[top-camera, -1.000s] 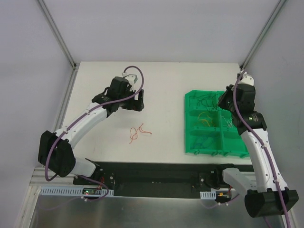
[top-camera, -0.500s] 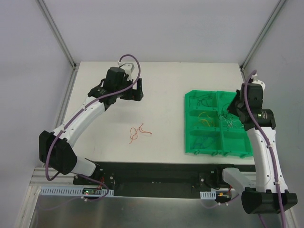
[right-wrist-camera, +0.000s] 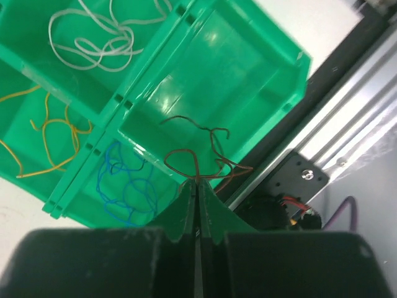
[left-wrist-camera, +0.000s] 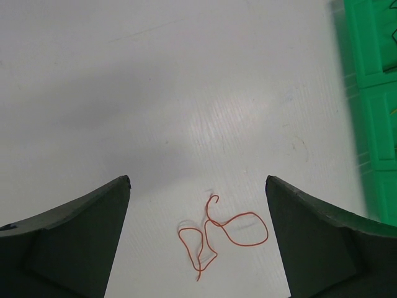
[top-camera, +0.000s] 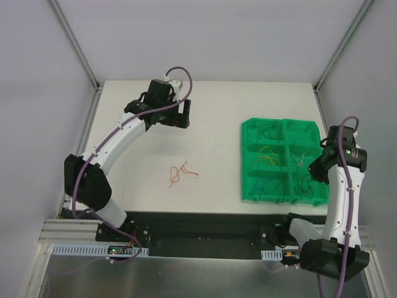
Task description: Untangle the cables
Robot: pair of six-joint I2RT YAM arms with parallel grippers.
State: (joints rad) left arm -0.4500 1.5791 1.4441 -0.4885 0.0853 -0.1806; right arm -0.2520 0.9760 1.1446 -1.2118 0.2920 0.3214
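- The right gripper point(right-wrist-camera: 197, 182) has its fingers pressed fully together; a dark wire point(right-wrist-camera: 181, 151) seems pinched at their tips, and its kinked loops hang over the near right compartment of the green tray point(top-camera: 244, 162); no other wire shows in that compartment, so I judge that the strand is being brought there to lie alone.
- The tray sits on the right side of the surface point(top-camera: 217, 112); white wires point(right-wrist-camera: 93, 37), yellow wires point(right-wrist-camera: 49, 136) and blue wires point(right-wrist-camera: 124, 180) each lie in a compartment of their own; the dividing walls probably serve to keep sorted colours from knotting again.
- The left gripper point(left-wrist-camera: 197, 181) hangs over the far left part of the surface, fingers spread wide with nothing between them; its camera looks down on the red wire point(left-wrist-camera: 209, 225).
- The red wire lies on bare surface between the two arms, well apart from the tray's left wall; it is one strand folded into a few loose loops that cross each other, with no other wire touching it; it looks like the next piece to collect.
- There is open room all round the red wire, so a drop from above looks unobstructed; the tight spot is on the right, where the fingers sit near the tray's near right corner, with the surface's near edge and a metal rail point(right-wrist-camera: 347, 143) just beyond; let go outside the walls, the dark wire could spill over the rim.
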